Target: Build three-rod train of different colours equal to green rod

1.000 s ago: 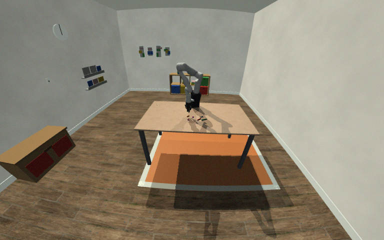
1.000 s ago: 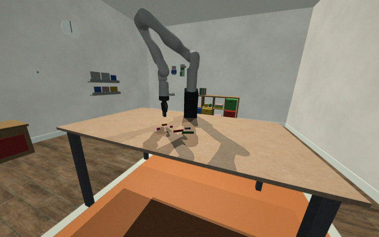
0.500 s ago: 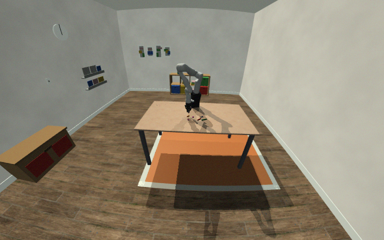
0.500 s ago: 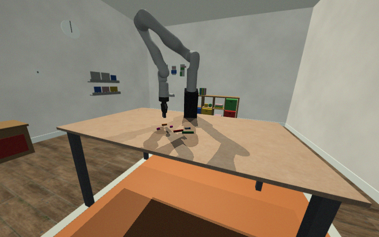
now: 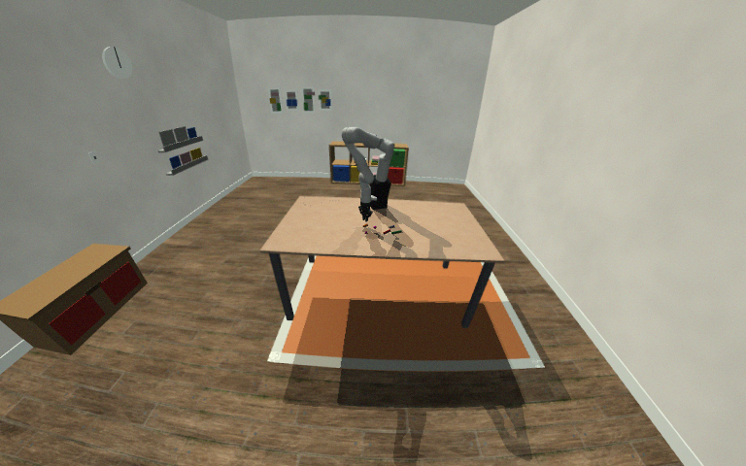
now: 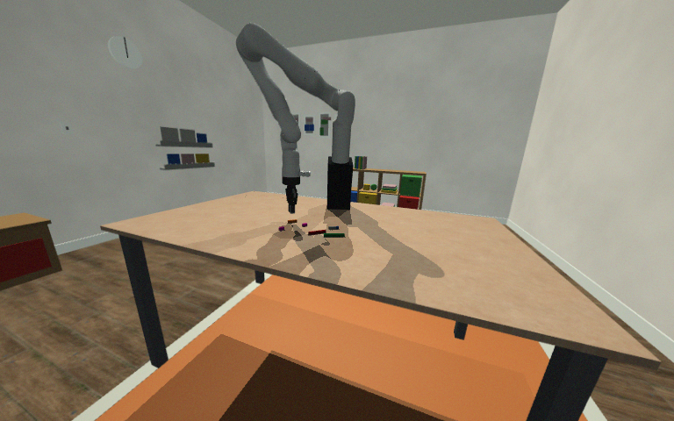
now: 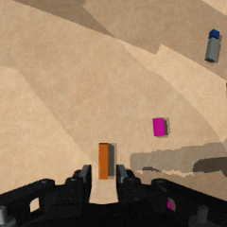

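— Any room round the orange rod?

— Plenty. It lies flat mid-worktop, well apart from every edge. The tool hangs above it, fingers narrowed to a small gap, gripping nothing.

— Anything hidden?

— A magenta piece, mostly behind the tool's body.

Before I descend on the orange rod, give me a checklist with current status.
1. Gripper empty: ok.
2. Jaws aligned with the orange rod: ok, it lies centred between them, lengthwise.
3. Jaws wider than the rod: ok, narrowly.
4. Gripper down at the rod's height: not ok, it hangs above the table.
5. Magenta rod out of the descent path: ok, off to one side.
6. Blue rod and grey rod joined: looks so, no visible gap.
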Controlling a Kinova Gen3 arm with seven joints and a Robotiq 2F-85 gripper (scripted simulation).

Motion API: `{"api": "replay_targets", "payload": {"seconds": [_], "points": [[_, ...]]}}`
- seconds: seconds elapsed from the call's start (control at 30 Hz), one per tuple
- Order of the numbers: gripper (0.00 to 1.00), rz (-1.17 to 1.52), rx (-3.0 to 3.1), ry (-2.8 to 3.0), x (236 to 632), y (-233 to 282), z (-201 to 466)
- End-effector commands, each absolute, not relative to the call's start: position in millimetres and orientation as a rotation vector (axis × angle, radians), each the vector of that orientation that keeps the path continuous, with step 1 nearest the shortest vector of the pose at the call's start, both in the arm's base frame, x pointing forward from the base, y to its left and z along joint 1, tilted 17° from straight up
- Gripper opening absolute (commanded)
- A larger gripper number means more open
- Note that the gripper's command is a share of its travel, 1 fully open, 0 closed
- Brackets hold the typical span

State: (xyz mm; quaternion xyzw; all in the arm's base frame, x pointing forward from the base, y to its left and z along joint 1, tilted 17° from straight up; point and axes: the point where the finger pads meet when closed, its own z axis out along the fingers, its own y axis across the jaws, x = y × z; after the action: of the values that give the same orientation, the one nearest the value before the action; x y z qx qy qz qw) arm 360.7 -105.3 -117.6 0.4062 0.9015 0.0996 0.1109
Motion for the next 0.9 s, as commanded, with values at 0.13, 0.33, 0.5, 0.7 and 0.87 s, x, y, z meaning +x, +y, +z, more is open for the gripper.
{"api": "replay_targets", "payload": {"seconds": [0.13,0.33,0.5,0.7,0.87], "points": [[0.24,0.296,1.196,2.654,361.6,-102.6,-128.6],[0.24,0.296,1.196,2.654,363.5,-102.1,-135.3],[0.24,0.296,1.196,2.654,365.0,-101.8,-140.1],[0.24,0.296,1.196,2.654,365.8,-101.6,-142.9],[0.24,0.296,1.196,2.654,366.1,-101.5,-143.8]]}}
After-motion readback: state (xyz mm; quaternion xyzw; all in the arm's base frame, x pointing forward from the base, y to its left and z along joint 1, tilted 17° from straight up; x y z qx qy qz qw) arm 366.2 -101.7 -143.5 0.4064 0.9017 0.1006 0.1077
